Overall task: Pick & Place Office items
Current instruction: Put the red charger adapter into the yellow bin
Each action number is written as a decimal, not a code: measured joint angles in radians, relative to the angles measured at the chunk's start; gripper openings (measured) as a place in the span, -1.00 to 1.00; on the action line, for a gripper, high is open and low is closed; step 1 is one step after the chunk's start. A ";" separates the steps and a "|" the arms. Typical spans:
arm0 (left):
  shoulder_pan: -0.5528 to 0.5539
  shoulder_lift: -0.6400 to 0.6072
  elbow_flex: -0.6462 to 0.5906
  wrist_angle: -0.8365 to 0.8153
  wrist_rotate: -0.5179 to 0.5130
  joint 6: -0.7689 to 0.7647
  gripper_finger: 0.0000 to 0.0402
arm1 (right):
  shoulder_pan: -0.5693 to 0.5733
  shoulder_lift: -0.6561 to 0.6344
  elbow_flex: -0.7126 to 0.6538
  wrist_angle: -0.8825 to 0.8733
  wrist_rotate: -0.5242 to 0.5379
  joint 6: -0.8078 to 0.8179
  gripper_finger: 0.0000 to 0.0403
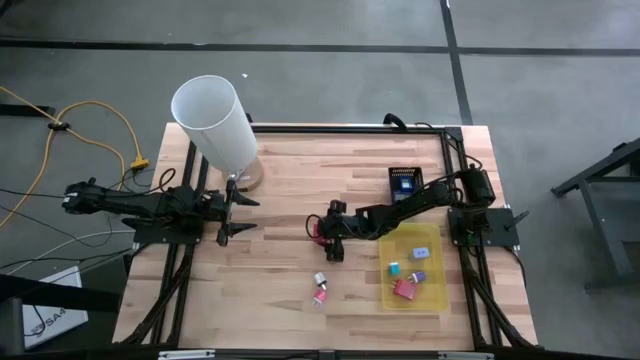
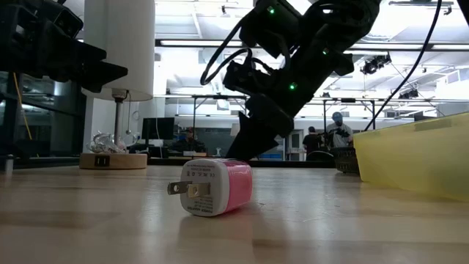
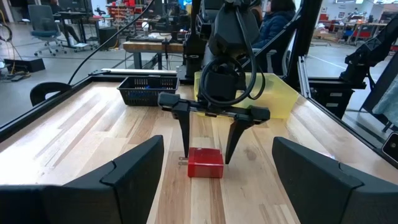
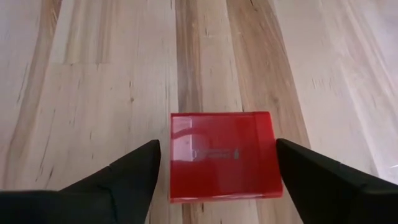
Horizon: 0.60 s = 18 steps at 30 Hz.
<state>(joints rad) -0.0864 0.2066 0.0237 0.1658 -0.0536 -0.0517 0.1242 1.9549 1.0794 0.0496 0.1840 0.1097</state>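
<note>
The right gripper (image 3: 207, 138) stands over the red block (image 3: 205, 163) at the table (image 1: 280, 270) middle, fingers open on both sides. The left gripper (image 1: 236, 212) waits open near the cylinder (image 1: 215, 125).

Right arm extends from the right table edge toward the centre, wrist bent downward. Right gripper (image 3: 207, 138) points at the tabletop, fingers spread wide and empty. Left arm lies along the left side; left gripper (image 1: 232, 214) is spread open, holding nothing.
</note>
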 joint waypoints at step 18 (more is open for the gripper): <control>0.000 0.000 0.000 0.000 0.000 0.000 0.46 | 0.000 0.000 0.000 -0.017 -0.001 0.002 0.26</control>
<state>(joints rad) -0.0865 0.2066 0.0237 0.1658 -0.0536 -0.0517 0.1242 1.9549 1.0794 0.0330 0.1833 0.1120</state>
